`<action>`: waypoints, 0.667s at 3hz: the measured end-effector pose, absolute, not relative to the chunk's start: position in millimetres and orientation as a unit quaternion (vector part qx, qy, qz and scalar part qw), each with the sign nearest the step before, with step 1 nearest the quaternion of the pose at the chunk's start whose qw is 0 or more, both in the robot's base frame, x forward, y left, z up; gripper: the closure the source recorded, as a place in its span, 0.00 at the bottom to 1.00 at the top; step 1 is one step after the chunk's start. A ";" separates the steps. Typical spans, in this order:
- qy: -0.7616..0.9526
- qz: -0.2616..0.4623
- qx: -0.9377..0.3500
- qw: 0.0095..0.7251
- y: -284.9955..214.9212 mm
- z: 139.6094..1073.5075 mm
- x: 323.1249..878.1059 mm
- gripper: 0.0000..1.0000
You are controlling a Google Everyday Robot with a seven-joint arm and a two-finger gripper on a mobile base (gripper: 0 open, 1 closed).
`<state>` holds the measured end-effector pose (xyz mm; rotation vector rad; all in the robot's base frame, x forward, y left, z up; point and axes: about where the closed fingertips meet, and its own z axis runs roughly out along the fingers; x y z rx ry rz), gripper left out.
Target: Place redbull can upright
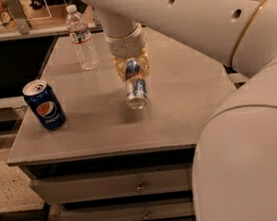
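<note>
Gripper: the gripper (134,73) points down over the middle of the table (194,110), at the end of the white arm (177,12) that comes in from the upper right. Its two amber fingers (120,68) are closed in on the far end of the redbull can (136,90), one on each side.

Redbull can: not upright. It is near the table's centre, held at its far end, with its long axis running from the gripper towards the camera. The round silver end faces the viewer and sits lower in the view, with the blue and silver side above it.

Contact: a shadow lies on the table under and to the left of the near end. Whether that end touches the table cannot be told.

Pepsi can: the Pepsi can (44,105) stands upright near the table's left front edge, well apart from the gripper.

Bottle: the bottle (82,38) — clear plastic, white cap — stands upright towards the back left, just to the left of the arm's wrist.

Below: the drawers (112,185) sit under the tabletop, each with a small knob.

Foreground: the robot's white body fills the right side of the view.
</note>
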<state>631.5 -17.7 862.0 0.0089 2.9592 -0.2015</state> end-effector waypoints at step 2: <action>0.988 -0.069 -0.059 0.124 -19.5 889.7 631.2 1.00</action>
